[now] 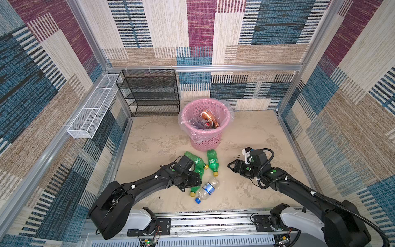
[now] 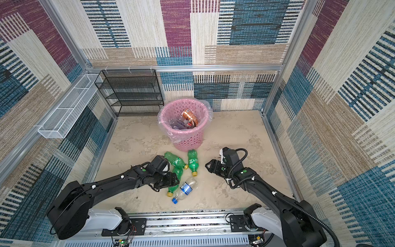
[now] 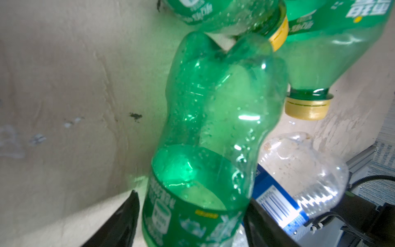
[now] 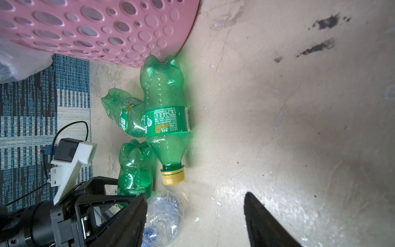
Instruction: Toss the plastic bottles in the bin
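Left gripper [image 3: 191,195] jaws were set partly apart either side of a lying green bottle [image 3: 213,107] at its label, likely for a mid-body hold; actual clamping couldn't be told. Right gripper [image 4: 195,194] was held part-open and empty, right of the other plastic bottles [image 1: 213,162], probably kept clear. The bin [image 1: 205,136] was seen just above them, mid-frame.

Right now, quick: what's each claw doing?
Left gripper: jaws either side of a green bottle; cannot tell whether it grips.
Right gripper: open, holding nothing.
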You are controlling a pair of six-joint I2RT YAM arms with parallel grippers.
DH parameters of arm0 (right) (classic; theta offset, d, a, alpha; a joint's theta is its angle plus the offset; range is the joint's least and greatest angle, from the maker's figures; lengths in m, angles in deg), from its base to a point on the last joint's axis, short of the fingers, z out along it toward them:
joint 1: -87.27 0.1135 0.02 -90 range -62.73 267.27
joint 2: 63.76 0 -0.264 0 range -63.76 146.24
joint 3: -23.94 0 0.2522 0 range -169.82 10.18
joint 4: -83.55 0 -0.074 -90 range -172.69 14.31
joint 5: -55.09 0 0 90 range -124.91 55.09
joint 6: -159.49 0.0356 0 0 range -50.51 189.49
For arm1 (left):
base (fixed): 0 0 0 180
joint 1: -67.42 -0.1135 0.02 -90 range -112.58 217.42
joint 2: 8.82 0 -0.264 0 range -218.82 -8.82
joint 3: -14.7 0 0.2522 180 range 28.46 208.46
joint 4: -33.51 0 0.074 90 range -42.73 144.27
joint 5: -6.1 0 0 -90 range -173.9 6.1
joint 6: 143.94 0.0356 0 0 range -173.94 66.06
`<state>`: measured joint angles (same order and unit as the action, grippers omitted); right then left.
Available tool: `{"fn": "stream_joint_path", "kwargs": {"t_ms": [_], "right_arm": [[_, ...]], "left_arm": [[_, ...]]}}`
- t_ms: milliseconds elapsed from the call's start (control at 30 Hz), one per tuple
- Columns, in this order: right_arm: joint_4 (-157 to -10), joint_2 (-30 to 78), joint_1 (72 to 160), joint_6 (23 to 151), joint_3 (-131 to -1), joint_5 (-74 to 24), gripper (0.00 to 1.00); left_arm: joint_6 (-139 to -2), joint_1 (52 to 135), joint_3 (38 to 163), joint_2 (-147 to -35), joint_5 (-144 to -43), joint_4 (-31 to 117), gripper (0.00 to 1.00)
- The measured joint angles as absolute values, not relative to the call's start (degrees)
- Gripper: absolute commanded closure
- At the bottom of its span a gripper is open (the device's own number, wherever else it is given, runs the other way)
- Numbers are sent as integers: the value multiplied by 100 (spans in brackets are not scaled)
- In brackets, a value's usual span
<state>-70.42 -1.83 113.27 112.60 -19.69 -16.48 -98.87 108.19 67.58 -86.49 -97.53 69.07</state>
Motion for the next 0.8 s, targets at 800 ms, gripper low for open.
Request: {"fn": "stream_joint_path", "kwargs": {"t_ms": [800], "right_arm": [[-7188, 88, 11329, 11219, -1960, -1574, 28]], "left_arm": [[-9894, 10804, 6334, -7150, -9307, 7637, 39]]}}
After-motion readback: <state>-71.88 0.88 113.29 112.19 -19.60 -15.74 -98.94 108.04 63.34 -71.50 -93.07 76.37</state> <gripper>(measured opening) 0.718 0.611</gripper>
